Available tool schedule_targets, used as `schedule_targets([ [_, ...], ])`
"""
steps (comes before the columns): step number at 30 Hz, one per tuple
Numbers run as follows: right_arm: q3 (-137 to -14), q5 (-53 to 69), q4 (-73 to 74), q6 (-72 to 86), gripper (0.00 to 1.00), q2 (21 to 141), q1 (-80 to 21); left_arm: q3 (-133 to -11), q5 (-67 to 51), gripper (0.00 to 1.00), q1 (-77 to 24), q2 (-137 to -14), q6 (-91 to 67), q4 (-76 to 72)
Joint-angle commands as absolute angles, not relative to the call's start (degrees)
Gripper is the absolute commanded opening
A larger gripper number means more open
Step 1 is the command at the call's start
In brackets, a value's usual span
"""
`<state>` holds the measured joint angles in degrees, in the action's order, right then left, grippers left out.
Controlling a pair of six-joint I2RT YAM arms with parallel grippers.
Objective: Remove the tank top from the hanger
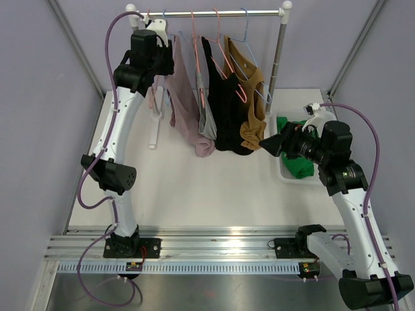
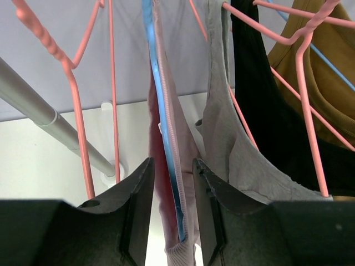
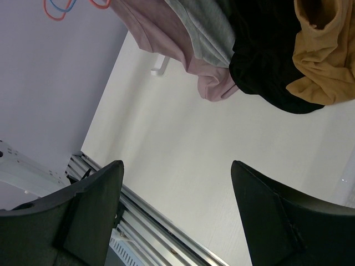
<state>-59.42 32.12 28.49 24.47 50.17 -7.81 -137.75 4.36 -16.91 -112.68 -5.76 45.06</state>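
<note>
A mauve-pink tank top (image 1: 185, 103) hangs on a blue hanger (image 2: 161, 100) at the left of the rail (image 1: 214, 13). My left gripper (image 1: 163, 65) is up at the rail. In the left wrist view the left gripper (image 2: 173, 163) is narrowly open, with the blue hanger wire and the pink ribbed strap (image 2: 173, 138) between the jaws and a gap on each side. My right gripper (image 1: 269, 144) is wide open and empty, held high in front of the hem of the mustard top (image 1: 251, 91). In its wrist view the right gripper (image 3: 177, 166) faces bare table.
Grey (image 1: 206, 123), black (image 1: 224, 110) and mustard tops hang to the right on pink and blue hangers. An empty pink hanger (image 2: 77, 111) hangs left of my left gripper. A white bin (image 1: 282, 173) with a green garment (image 1: 295, 165) stands at the right. The rack post (image 1: 279, 58) stands behind it.
</note>
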Motion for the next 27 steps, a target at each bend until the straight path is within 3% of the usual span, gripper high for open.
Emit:
schedule_targets([
  [1,-59.7,33.9,26.2,25.0,0.85,49.9,-7.9,-141.0,3.1,0.35,-16.9,-112.2,-4.4,41.8],
  [8,-60.0,33.9,26.6,24.7,0.85,49.7,-7.8,-142.3,3.2,0.24,-16.8,-114.4,-4.5,42.1],
  [12,-60.3,33.9,27.0,24.6,0.85,49.7,-7.9,-142.7,3.1,0.31,-16.7,-115.1,-4.4,42.5],
  [14,-60.3,34.0,26.8,24.7,0.84,49.5,-7.8,-142.7,3.2,0.3,-16.6,-115.6,-4.2,42.7],
  [19,-60.4,34.0,26.9,24.6,0.84,49.7,-7.8,-142.7,3.3,0.05,-16.4,-115.7,-4.7,42.6],
  [22,-60.4,33.8,26.9,24.5,0.84,49.7,-7.8,-143.1,2.8,0.0,-16.4,-114.9,-5.3,42.0],
  [27,-60.5,33.8,26.6,24.6,0.84,49.7,-7.8,-142.9,1.5,0.0,-16.4,-112.2,-6.9,40.0],
])
